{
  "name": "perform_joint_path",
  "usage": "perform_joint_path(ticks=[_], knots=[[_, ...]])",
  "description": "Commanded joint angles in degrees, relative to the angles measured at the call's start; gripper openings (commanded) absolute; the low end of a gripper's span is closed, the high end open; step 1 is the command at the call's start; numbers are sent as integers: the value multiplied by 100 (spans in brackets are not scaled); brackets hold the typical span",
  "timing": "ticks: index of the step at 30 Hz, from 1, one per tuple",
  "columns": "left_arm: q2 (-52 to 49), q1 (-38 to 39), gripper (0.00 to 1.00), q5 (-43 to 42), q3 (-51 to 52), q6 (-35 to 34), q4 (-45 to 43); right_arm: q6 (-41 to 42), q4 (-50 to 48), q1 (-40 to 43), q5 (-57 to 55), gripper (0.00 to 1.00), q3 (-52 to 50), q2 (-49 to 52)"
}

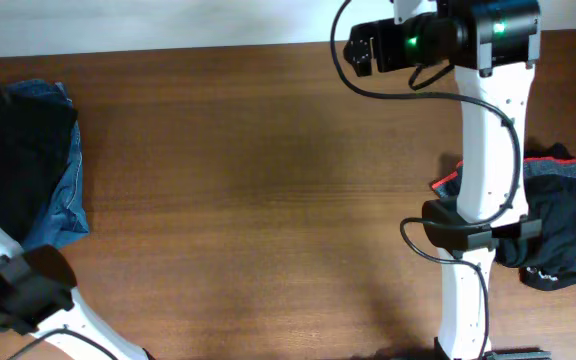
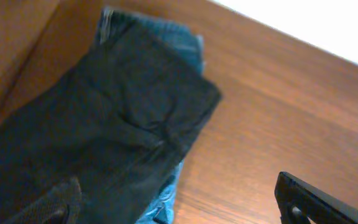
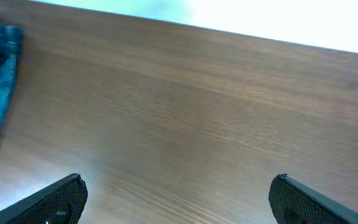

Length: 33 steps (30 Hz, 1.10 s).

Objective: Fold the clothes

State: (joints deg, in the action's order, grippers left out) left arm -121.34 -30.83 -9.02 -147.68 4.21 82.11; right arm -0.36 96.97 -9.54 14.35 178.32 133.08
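Observation:
A folded stack lies at the table's left edge: a black garment (image 1: 13, 150) on top of blue jeans (image 1: 66, 200). The left wrist view shows the same black garment (image 2: 98, 130) over the jeans (image 2: 185, 37). A crumpled black garment with red trim (image 1: 558, 225) lies at the right, partly hidden by the right arm. My left gripper (image 2: 182, 202) is open and empty, hovering over the stack's far end. My right gripper (image 3: 176, 199) is open and empty above bare wood at the far side of the table (image 1: 360, 45), well away from both garments.
The brown wooden table (image 1: 258, 190) runs between the two piles. Its far edge meets a white wall (image 1: 168, 20). The right arm (image 1: 483, 170) stretches from the front edge to the back. The left arm (image 1: 23, 285) is at the front left corner.

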Motion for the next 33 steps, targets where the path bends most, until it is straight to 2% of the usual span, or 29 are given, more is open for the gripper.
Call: perform_joint_path(ticks=[1,6,13,33], knots=[[527,374,99,-68,-85,-11,31,-76,35,-46,-739,99,-2,-815],[918,901,99,-90,-85,-15,94,-74,37,-48,-929,99,-2,-1456],[955,1362,99,-85,-81,-11,404,-74,35,-46,-1362,99,-2,-2221],[955,1381,99,-83,-81,-11,409,-74,33,-48,-1357,99,-2,-2288]])
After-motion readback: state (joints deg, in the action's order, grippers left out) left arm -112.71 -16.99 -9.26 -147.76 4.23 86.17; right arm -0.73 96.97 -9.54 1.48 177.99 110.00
